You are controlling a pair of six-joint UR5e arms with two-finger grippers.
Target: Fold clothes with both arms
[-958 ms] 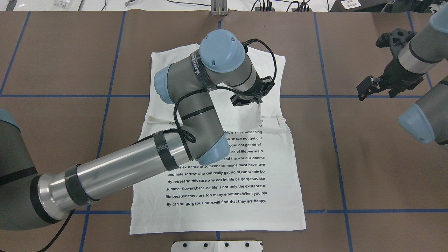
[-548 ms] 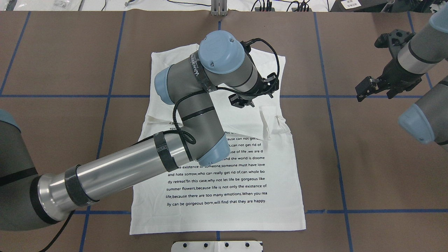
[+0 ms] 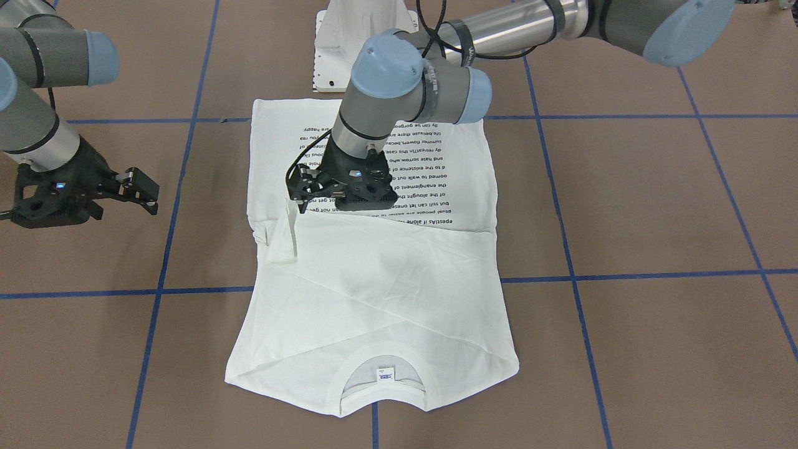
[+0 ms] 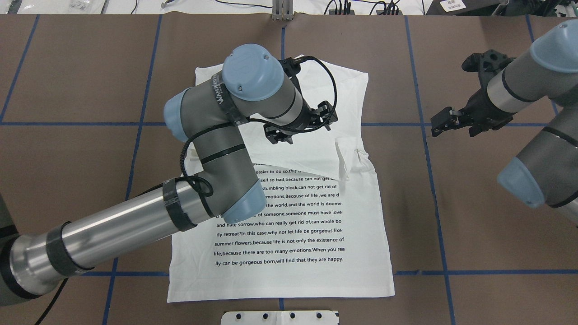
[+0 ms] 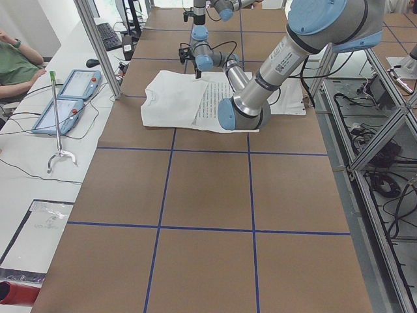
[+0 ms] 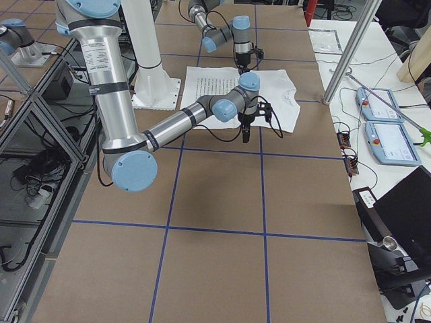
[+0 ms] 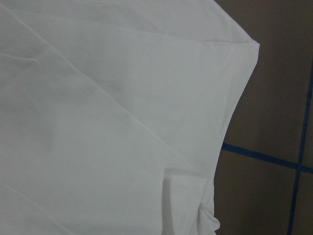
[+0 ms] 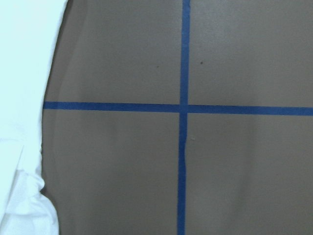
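The white T-shirt (image 4: 293, 234) lies flat on the brown table, printed text up and toward the robot, collar and label (image 3: 383, 374) at the far end. Both sleeves are folded across the chest. A sleeve cuff (image 4: 343, 158) lies loose near the shirt's right edge. My left gripper (image 4: 280, 137) hovers open and empty over the folded chest area, left of that cuff. Its wrist view shows plain white cloth (image 7: 98, 122). My right gripper (image 4: 454, 128) is open and empty over bare table, to the right of the shirt. Its wrist view shows the shirt's edge (image 8: 19, 73).
The white metal pedestal base (image 4: 280, 317) stands at the near table edge, just below the shirt's hem. Blue tape lines (image 4: 424, 135) grid the brown table. Cables and boxes lie along the far edge (image 4: 343, 6). Operator desks show in the side views.
My left gripper has let go of the sleeve cuff, which dropped onto the shirt, and the arm has drawn back to the left. My right gripper has moved left toward the shirt.
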